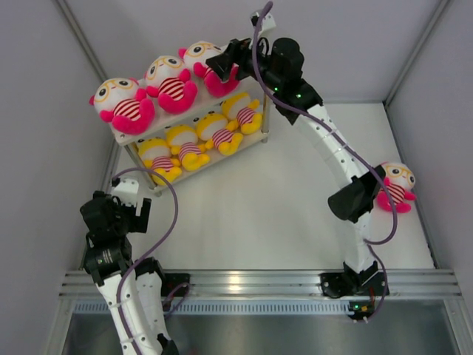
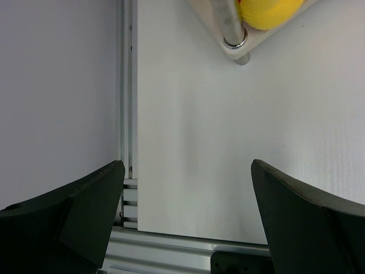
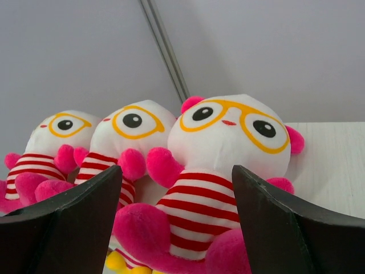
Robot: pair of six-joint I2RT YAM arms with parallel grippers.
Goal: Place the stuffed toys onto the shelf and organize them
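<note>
The white two-board shelf [image 1: 201,105] stands at about ten o'clock on the table [image 1: 259,214] in the top view. Its upper board carries a row of three: the left pink toy [image 1: 122,102], the middle pink toy [image 1: 170,83] and the right pink toy [image 1: 201,61]. Its lower board holds four yellow toys [image 1: 216,132] side by side, each touching the next. A fourth pink toy [image 1: 395,185] sits on the table at three o'clock, just beside the right arm's elbow and well apart from the shelf. The right claw [image 3: 177,171] is at the upper board with its fingers apart, one on either side of the right pink toy; I cannot tell whether they touch it. The left claw [image 2: 187,165] hangs at eight o'clock over the table, fingers wide apart and gripping nothing, near the shelf's corner post [image 2: 228,25].
</note>
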